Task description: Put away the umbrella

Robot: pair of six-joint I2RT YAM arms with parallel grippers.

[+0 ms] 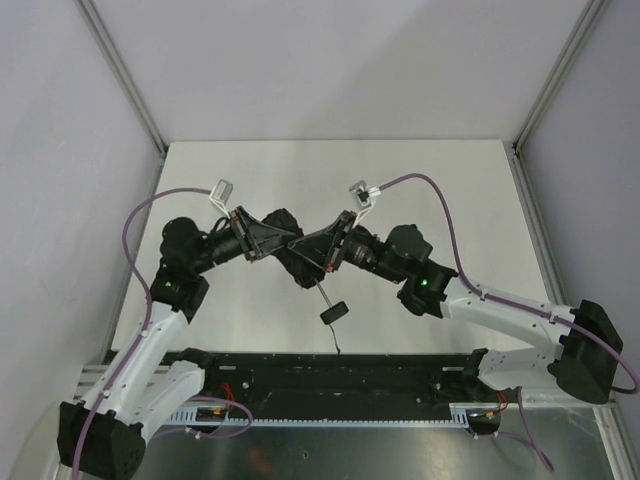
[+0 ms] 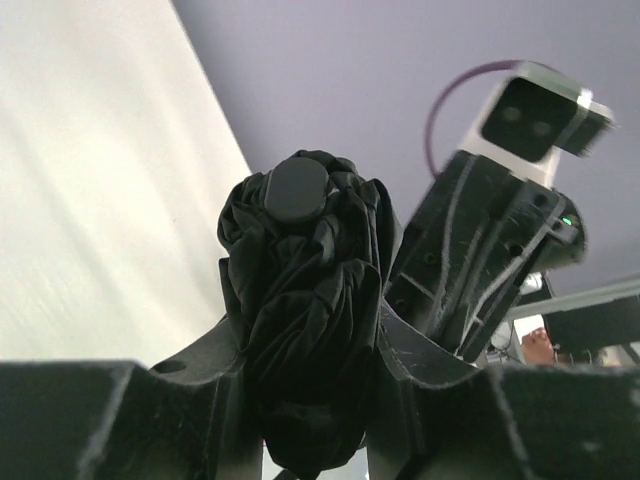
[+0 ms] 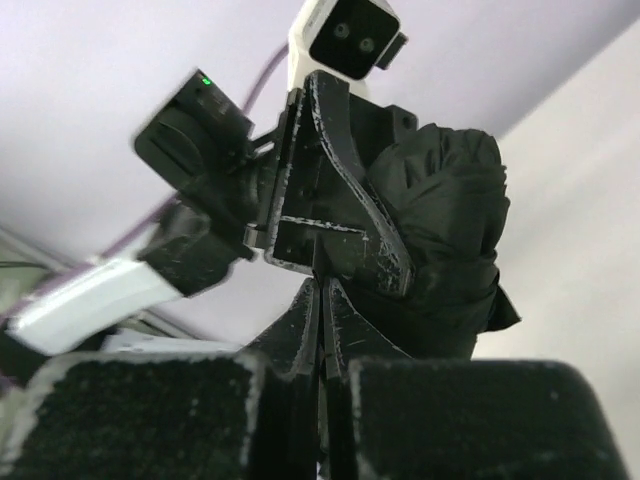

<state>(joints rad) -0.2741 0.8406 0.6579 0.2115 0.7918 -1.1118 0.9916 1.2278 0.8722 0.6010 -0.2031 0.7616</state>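
The umbrella is a black folded bundle held above the table between both arms. Its thin shaft slopes down toward me to the small black handle, and a strap dangles below that. My left gripper is shut on the crumpled canopy, whose round end cap points away. My right gripper is shut, its fingers pressed flat together beside the canopy, with the tips against the left gripper's finger. Whether anything thin is pinched between them is hidden.
The white tabletop is walled by grey panels at the back and on both sides. A black rail with wiring runs along the near edge between the arm bases. Purple cables loop above both wrists.
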